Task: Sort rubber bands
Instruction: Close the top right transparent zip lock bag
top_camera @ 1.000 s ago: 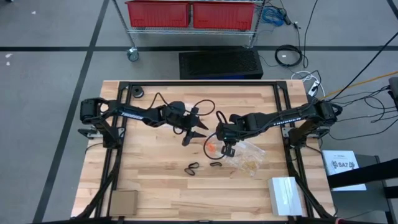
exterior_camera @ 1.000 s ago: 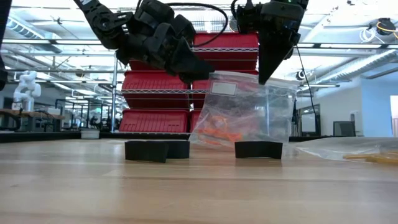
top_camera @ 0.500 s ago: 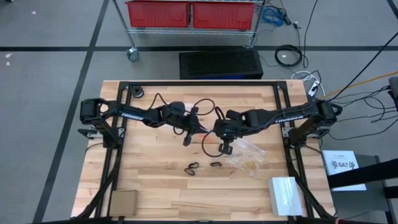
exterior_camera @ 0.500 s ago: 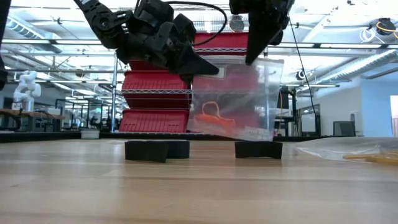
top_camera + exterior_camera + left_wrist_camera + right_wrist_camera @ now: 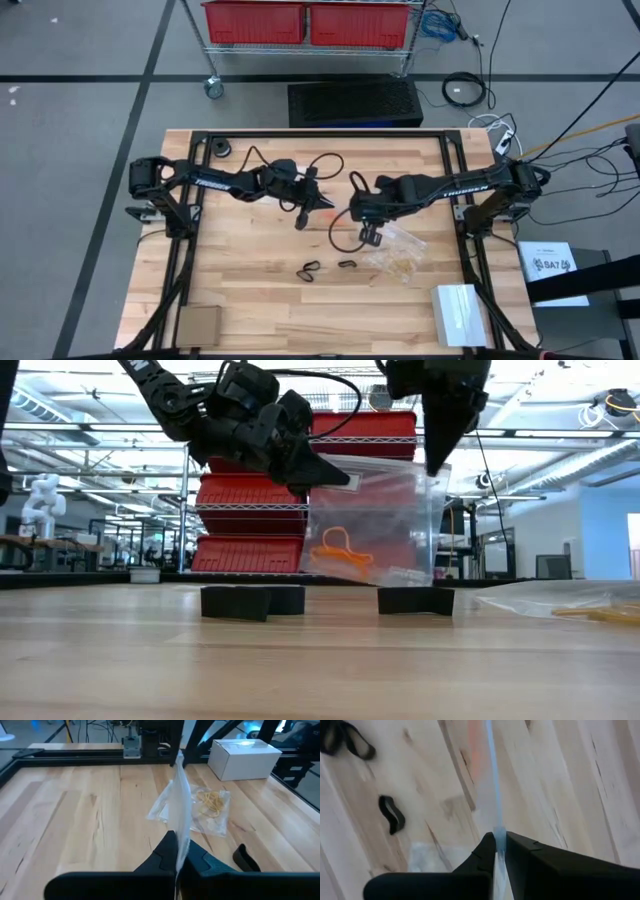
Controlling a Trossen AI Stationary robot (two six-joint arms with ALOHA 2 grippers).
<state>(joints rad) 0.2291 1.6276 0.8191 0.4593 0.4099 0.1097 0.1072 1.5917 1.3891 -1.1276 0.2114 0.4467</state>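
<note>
Seen from above, two dark robot arms reach toward each other over the middle of a pale wooden worktop (image 5: 250,290). The left end effector (image 5: 318,208), coming from the left of the frame, and the right end effector (image 5: 352,213), coming from the right, meet near the centre, each pinching an upper edge of the same clear plastic bag (image 5: 372,520).

In the table-level view this bag hangs in the air at the centre of the frame, above the worktop, stretched between the two end effectors. The left one grips its upper left corner and the right one its upper right corner. Orange-red rubber bands (image 5: 338,552) sit in a loose clump low inside the hanging bag. Both wrist views show the thin bag edge pressed between that arm's closed fingers.

A second clear bag (image 5: 398,253) lies flat on the worktop just right of centre, below the right arm in the overhead frame, with pale tan rubber bands (image 5: 402,265) inside it. Three black rubber bands (image 5: 311,269) lie loose on the wood below the centre of the frame, near each other but apart from both bags.

A white box (image 5: 458,314) sits at the lower right of the worktop, and a flat brown cardboard piece (image 5: 198,324) at the lower left.
</note>
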